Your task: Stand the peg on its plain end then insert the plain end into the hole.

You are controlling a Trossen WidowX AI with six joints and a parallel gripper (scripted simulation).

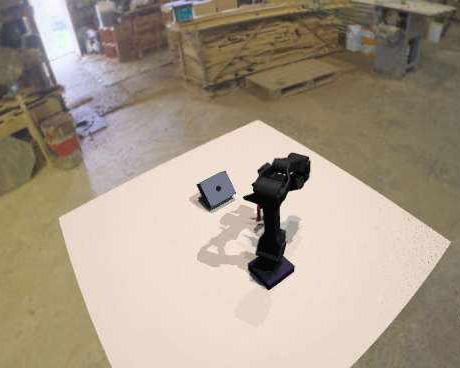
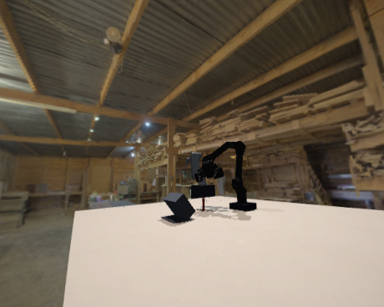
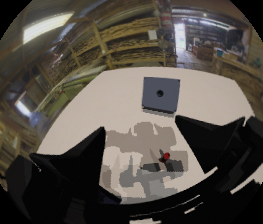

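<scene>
The red peg (image 1: 258,214) (image 2: 203,203) (image 3: 166,156) stands upright on the table. The wrist view looks down on its red top, and its white band cannot be made out. My gripper (image 2: 203,193) (image 3: 142,124) is wide open and empty, above the peg. In the wrist view the peg shows below and between the spread fingers, nearer the right one. The sloped grey panel (image 1: 227,185) (image 2: 178,203) (image 3: 151,102) stands beyond the peg, with its dark round hole (image 1: 218,188) (image 3: 160,93) open and empty.
The pale table (image 1: 150,240) (image 2: 238,259) bears the panel, the peg and the arm's dark base (image 1: 271,271) (image 2: 243,206). Shadows of the arm fall around the peg. The panel is the only other object near the peg.
</scene>
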